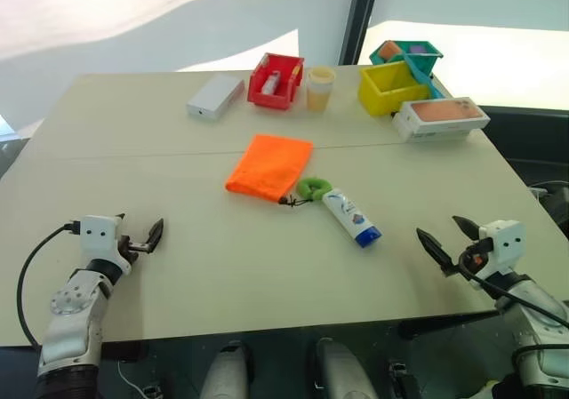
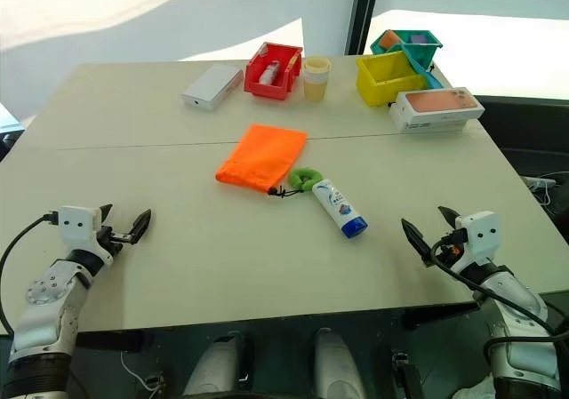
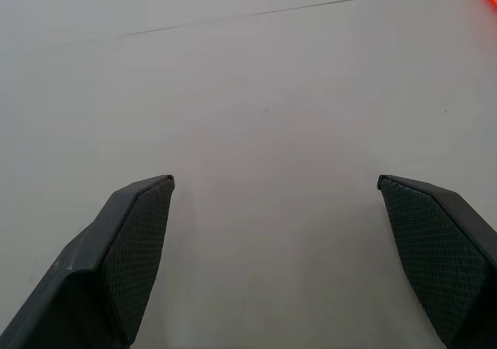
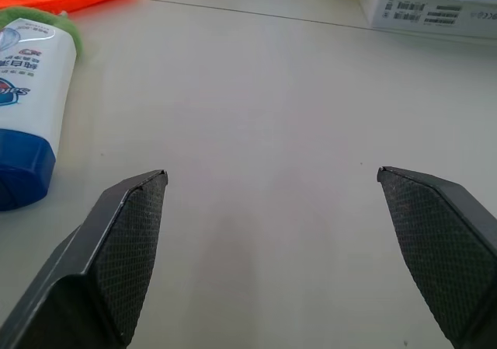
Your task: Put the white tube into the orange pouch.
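The white tube (image 1: 350,216) is lying flat near the middle of the table (image 1: 133,132), a little toward the near edge and right of centre. Its long axis is running diagonally: the blue cap is pointing toward the near right corner, the crimped tail toward the far left, where it is sitting just beside the green fuzzy loop (image 1: 312,187) of the cord. The orange pouch (image 1: 268,166) is lying flat just beyond that loop, toward the table's centre seam, its cord end facing the tube.

The right gripper (image 1: 451,239) is hovering over the near right part of the table, fingers spread wide, gripping nothing. In the right wrist view the tube's capped end is showing close by on the inner side of the fingers, so the tube is lying inward and slightly ahead of that gripper. The left gripper (image 1: 139,235) is hovering over the near left part, also spread wide and empty, well apart from tube and pouch.

Judging from this, the right arm is nearer the tube, and the cap end is facing it. A pick is probably calling for a reach inward across the table with the wrist turned so the fingers are closing across the tube's width, not along it. The left arm looks better placed for the pouch mouth.
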`<control>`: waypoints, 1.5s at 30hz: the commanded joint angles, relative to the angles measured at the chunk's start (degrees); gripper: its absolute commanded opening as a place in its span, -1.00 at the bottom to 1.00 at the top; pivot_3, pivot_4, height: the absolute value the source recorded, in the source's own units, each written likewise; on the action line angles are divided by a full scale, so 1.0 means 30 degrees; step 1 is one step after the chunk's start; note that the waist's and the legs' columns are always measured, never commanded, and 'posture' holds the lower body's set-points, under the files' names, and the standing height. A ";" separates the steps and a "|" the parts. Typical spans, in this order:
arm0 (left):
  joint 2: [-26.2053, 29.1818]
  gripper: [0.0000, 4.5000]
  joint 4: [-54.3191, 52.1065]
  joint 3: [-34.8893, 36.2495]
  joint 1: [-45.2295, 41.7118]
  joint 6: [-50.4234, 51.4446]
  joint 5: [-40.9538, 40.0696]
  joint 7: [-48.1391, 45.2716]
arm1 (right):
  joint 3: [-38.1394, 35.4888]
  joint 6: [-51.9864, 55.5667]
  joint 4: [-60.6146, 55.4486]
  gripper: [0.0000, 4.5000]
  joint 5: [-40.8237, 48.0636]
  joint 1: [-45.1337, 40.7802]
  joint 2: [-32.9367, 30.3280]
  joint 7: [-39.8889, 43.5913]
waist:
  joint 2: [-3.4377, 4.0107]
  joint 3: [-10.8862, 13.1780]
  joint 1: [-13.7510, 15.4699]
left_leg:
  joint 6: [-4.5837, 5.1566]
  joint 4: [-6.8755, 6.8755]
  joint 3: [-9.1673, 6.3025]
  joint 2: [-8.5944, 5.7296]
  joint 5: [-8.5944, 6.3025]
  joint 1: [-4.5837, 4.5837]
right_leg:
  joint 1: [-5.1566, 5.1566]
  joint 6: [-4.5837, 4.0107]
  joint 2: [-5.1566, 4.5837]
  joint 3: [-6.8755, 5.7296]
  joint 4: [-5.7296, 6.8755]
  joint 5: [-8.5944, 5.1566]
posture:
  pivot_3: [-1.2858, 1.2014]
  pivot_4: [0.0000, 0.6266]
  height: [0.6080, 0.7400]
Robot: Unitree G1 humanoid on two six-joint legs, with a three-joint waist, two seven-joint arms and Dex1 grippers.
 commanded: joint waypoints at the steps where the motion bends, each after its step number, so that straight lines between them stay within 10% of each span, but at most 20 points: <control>1: 0.0057 0.99 -0.0377 0.0038 -0.0235 -0.0217 0.0131 0.0112 | -0.0137 -0.0460 -0.0166 1.00 -0.0007 -0.0121 0.0055 -0.0005 | -0.0001 0.0000 0.0001 | 0.0000 0.0000 0.0000 0.0000 0.0000 0.0000 | 0.0000 0.0000 0.0000 0.0000 0.0000 0.0000 | 0.03 -0.52 1.00; 19: 0.0282 0.99 -0.1625 -0.4200 -0.3418 -0.1112 0.2535 -0.1386 | 0.2269 0.1692 -0.5900 1.00 0.0985 -0.0537 0.0485 -0.0546 | -0.0002 0.0000 -0.0010 | 0.0002 0.0013 -0.0009 -0.0012 0.0001 -0.0008 | 0.0002 0.0004 0.0029 0.0000 0.0010 0.0003 | 0.03 -0.52 1.00; 28: 0.0622 0.99 0.3630 -0.7647 -0.7703 -0.5265 0.6626 -0.1541 | 0.7237 0.3539 -0.9926 1.00 0.0011 -0.1251 0.0795 -0.0497 | -0.0006 0.0001 0.0060 | 0.0003 0.0025 -0.0017 -0.0020 0.0002 -0.0027 | 0.0002 0.0005 0.0024 -0.0009 0.0003 0.0002 | 0.03 -0.52 1.00; 45: -0.0396 0.99 1.1552 -0.9235 -1.2558 -0.8455 0.9316 0.0088 | 0.8326 0.2673 -0.9581 1.00 -0.0853 -0.1326 0.1725 -0.1028 | -0.0017 0.0002 0.0062 | 0.0006 0.0041 -0.0032 -0.0028 0.0005 -0.0030 | 0.0006 0.0031 0.0038 -0.0028 0.0019 0.0008 | 0.03 -0.52 1.00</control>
